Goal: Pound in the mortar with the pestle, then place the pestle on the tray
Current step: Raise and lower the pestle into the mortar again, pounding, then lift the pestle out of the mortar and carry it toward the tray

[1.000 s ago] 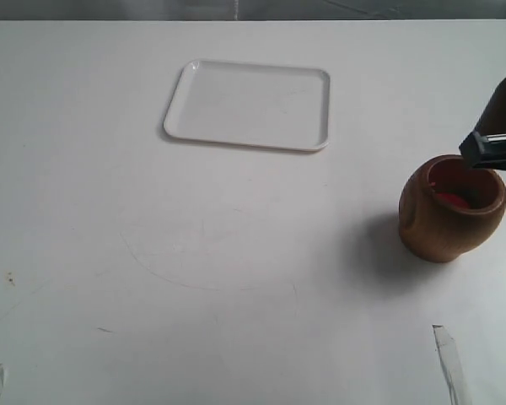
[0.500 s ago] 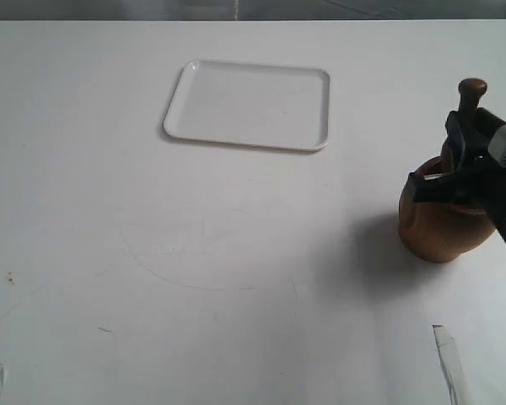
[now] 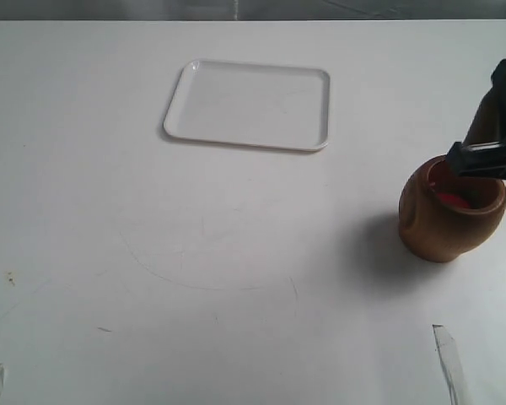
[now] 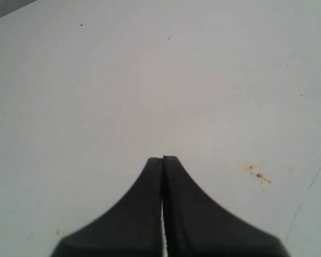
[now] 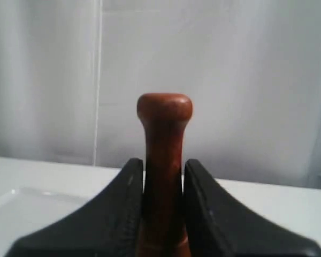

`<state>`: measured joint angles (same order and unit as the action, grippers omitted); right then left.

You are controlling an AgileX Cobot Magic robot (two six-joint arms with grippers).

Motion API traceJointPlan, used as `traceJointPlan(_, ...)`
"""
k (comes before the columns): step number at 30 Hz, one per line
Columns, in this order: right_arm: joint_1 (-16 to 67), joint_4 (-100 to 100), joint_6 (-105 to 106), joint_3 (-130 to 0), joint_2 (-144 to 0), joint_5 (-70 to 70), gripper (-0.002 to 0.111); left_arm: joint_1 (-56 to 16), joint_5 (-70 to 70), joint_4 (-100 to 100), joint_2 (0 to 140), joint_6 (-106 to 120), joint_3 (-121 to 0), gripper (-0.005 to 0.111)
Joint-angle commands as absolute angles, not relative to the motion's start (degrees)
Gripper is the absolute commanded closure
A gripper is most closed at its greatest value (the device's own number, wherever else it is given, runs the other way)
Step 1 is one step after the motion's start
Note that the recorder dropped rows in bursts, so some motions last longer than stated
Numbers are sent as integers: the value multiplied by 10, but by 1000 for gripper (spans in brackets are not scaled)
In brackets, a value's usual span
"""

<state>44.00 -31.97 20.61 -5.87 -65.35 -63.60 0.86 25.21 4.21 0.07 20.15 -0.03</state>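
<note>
My right gripper (image 5: 163,163) clamps the pestle (image 5: 165,115) at the mortar (image 3: 445,226), near the right edge of the table (image 3: 236,278); my left gripper (image 4: 162,159) has its jaws together.

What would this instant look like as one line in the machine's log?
right pincer: shut on pestle, over mortar | left pincer: shut, empty | tray: empty, pestle not yet placed

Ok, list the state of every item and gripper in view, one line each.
mortar: upright on the table, mouth open.
pestle: clamped by its narrow neck, knob end sticking out, lower end hidden.
tray: flat on the table, nothing on it.
right gripper: shut on the pestle, at the mortar's mouth.
left gripper: shut, holding nothing.
</note>
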Motion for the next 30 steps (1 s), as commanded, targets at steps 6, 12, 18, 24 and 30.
traceJointPlan(6,440,-358,188,-61,-826,-640,108,4,250,38,0,197,0,107)
traceJointPlan(12,440,-331,176,-61,-836,-700,108,4,250,38,0,197,0,107)
traceJointPlan(18,440,-290,176,-61,-687,-700,108,4,250,38,0,197,0,107)
traceJointPlan(24,440,-316,234,-61,-566,-664,108,4,250,38,0,197,0,107)
traceJointPlan(30,440,-330,238,-61,-599,-621,108,4,250,38,0,197,0,107)
